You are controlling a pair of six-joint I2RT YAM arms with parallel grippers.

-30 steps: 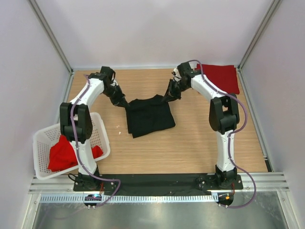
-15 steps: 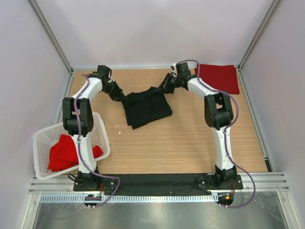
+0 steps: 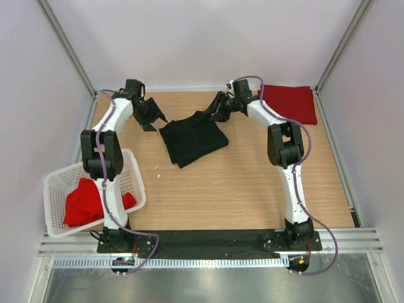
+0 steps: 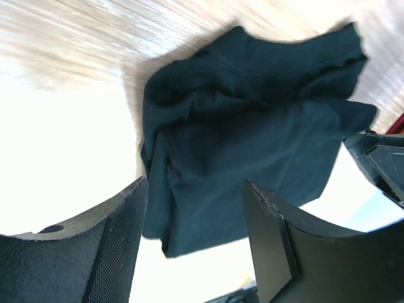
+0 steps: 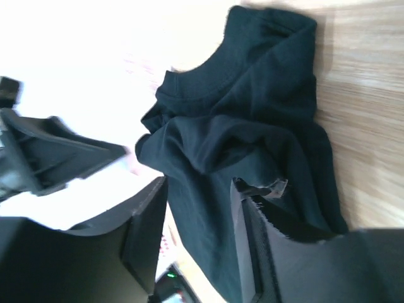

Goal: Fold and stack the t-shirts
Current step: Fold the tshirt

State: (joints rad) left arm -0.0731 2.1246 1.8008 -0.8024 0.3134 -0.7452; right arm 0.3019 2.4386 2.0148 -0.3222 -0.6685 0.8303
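Note:
A black t-shirt [image 3: 192, 136] lies crumpled and loosely folded on the wooden table, toward the back middle. My left gripper [image 3: 154, 120] hovers just off its left edge, open, with nothing between its fingers. In the left wrist view the black t-shirt [image 4: 252, 126] lies beyond the open left gripper [image 4: 196, 211]. My right gripper [image 3: 213, 112] is at the shirt's back right corner, jaws apart. In the right wrist view the black t-shirt [image 5: 240, 126] shows through the gap of the right gripper [image 5: 199, 214]. A folded red t-shirt [image 3: 290, 102] lies at the back right corner.
A white lattice basket [image 3: 129, 165] stands at the near left beside the left arm, holding a bunched red t-shirt [image 3: 82, 203]. A small white speck [image 3: 158, 166] lies on the table. Walls close the table on three sides.
Both grippers opened and let go of the black shirt. They had carried its back edge toward the rear wall; the left gripper has now drawn off to the left.

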